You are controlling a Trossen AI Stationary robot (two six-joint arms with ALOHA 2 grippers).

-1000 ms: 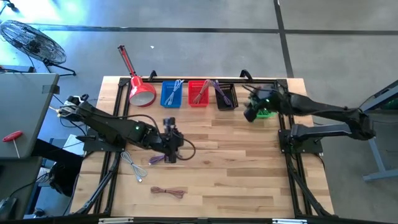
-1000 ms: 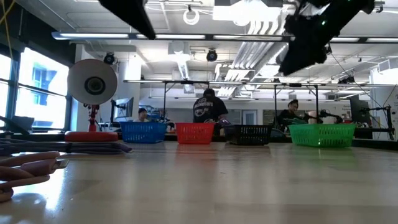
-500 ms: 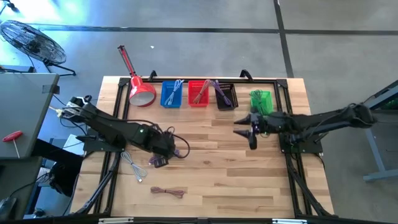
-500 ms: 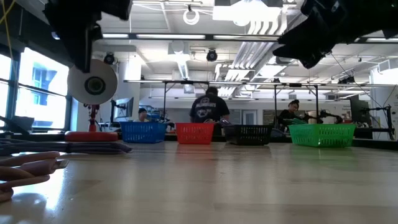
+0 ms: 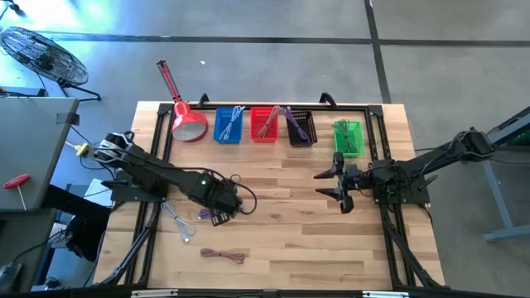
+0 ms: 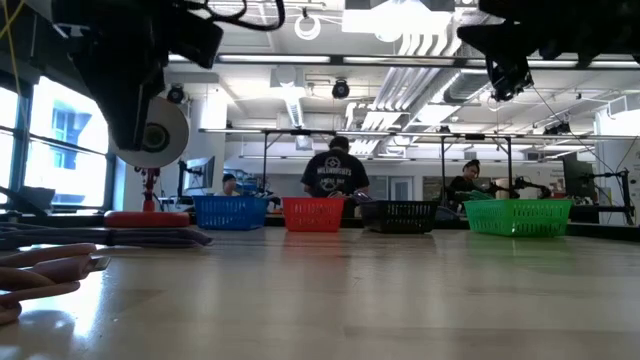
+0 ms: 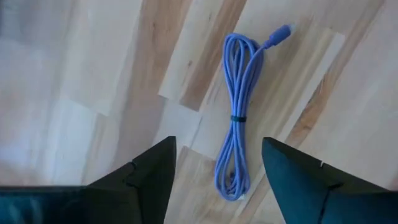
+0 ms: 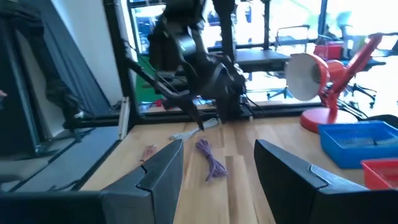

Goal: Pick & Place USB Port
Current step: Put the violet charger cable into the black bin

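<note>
Cable [image 7: 238,135], a purple coil tied at its middle, lies flat on the table [image 5: 281,240] between our left gripper's [image 7: 217,171] spread fingers. It looks light and floppy; we judge the tie the best grip. Right gripper [image 5: 341,183] hovers spread, well apart.

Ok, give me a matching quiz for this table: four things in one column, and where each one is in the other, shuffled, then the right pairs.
Things:
1. purple cable
2. green basket
3. red lamp
4. right hand

Places:
A. last in the basket row, on the right arm's side
B. over the bare wood, in front of the baskets
C. flat on the wood, under the open left hand
D. beside the blue basket, at the back

Pairs: 1-C, 2-A, 3-D, 4-B
</note>
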